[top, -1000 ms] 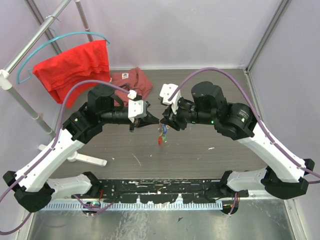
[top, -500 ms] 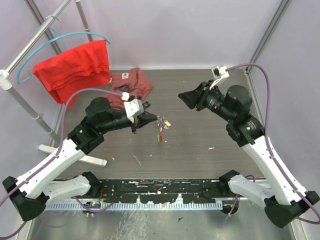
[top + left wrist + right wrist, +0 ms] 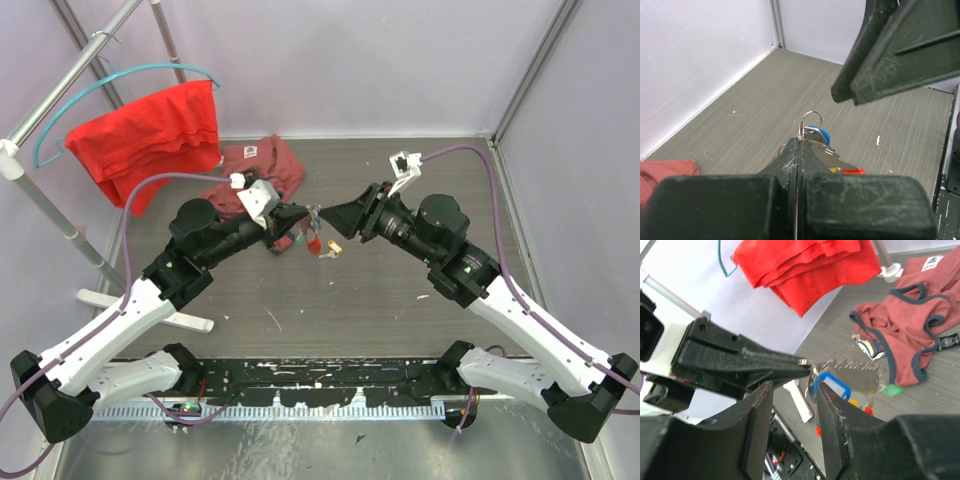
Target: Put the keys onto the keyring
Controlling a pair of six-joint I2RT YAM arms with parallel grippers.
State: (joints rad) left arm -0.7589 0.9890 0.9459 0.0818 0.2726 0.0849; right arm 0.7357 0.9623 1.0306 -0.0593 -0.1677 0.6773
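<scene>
Left gripper [image 3: 799, 142] pinches the keyring [image 3: 809, 112], keys [image 3: 816, 134] dangling; right gripper [image 3: 795, 386], fingers spread, hovers just beside.

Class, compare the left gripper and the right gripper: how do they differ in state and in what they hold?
The left gripper is shut, fingers pressed together; the right gripper is open, jaws apart. The left gripper pinches the keyring, keys dangling below; the right gripper holds nothing. Both are black, two-fingered, and point at each other above the table.
</scene>
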